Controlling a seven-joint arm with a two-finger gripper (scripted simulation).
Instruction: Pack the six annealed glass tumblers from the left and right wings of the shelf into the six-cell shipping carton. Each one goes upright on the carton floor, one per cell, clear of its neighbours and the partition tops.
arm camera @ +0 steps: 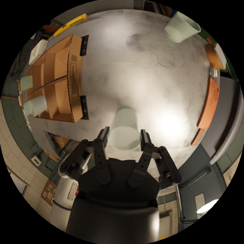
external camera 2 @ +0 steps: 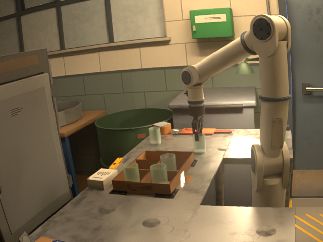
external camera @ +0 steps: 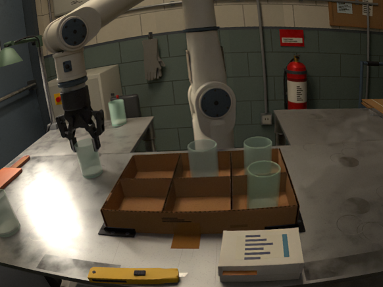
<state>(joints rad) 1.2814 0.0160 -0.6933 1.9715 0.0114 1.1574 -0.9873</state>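
A pale green glass tumbler (external camera: 88, 158) (external camera 2: 199, 143) (arm camera: 124, 129) stands upright on the left wing, a short way left of the six-cell carton (external camera: 200, 189) (external camera 2: 154, 172) (arm camera: 55, 78). My gripper (external camera: 83, 141) (external camera 2: 197, 136) (arm camera: 124, 137) is over it with a finger on each side of its rim, gripping it. Three tumblers stand in the carton: back middle (external camera: 202, 158), back right (external camera: 257, 153) and front right (external camera: 263, 184). Another tumbler (external camera: 117, 113) stands on the far left table, and one (external camera: 7, 214) (external camera 2: 155, 135) (arm camera: 181, 27) near the left front edge.
An orange board (external camera: 11, 171) (arm camera: 209, 106) lies left of the held tumbler at the wing's edge. A yellow utility knife (external camera: 133, 275) and a white box (external camera: 261, 255) lie along the front edge before the carton. My arm's base (external camera: 210, 98) stands behind the carton.
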